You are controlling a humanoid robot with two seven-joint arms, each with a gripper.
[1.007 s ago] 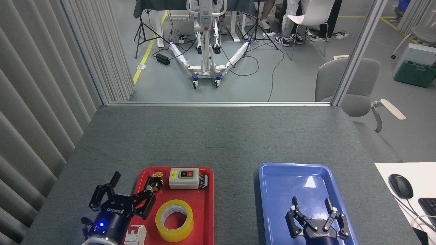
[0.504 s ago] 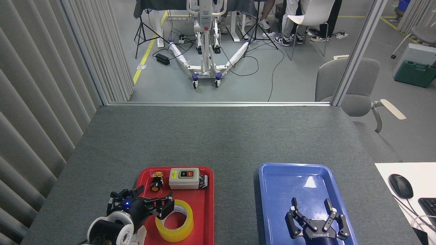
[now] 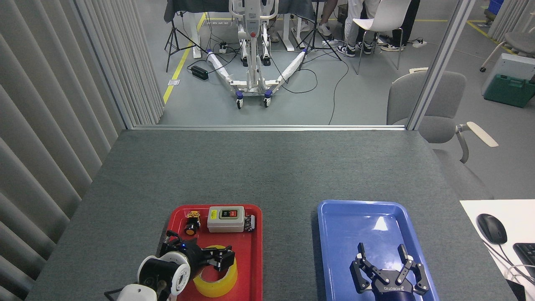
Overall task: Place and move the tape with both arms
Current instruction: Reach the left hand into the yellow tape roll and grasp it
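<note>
Head view: tape (image 3: 217, 283) lies flat in red tray (image 3: 250, 267), lower left of frame; left tool (image 3: 222, 259) over roll's top (grip state unclear); right tool (image 3: 382, 261) spread open, empty, above blue tray (image 3: 334, 225)

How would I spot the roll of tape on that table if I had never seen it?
Find the flat red plastic tray at the left of the grey felt-covered table. At its near end lies the wide round roll of translucent yellow tape, with the black left pincer over it. It is the tray's only ring-shaped thing.
</note>
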